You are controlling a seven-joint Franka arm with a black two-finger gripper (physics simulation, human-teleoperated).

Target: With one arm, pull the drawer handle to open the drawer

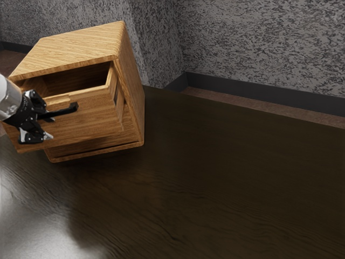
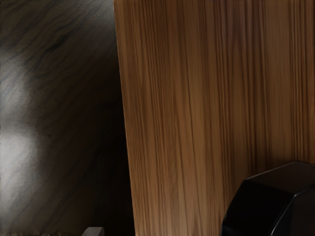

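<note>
Beside the front of the pulled-out drawer [image 1: 81, 123] sit the jaws; whether they grip anything is unclear.

Grey speckled walls [image 1: 259, 38] meet a dark baseboard [image 1: 269, 89]; the dark wooden counter [image 1: 226, 189] carries a pale glare [image 1: 32, 237]

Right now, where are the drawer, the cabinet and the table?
drawer [image 1: 91, 123], exterior view, on its front panel.
cabinet [image 1: 81, 46], exterior view, on its top face.
table [image 1: 226, 178], exterior view, on its bare dark surface.
</note>
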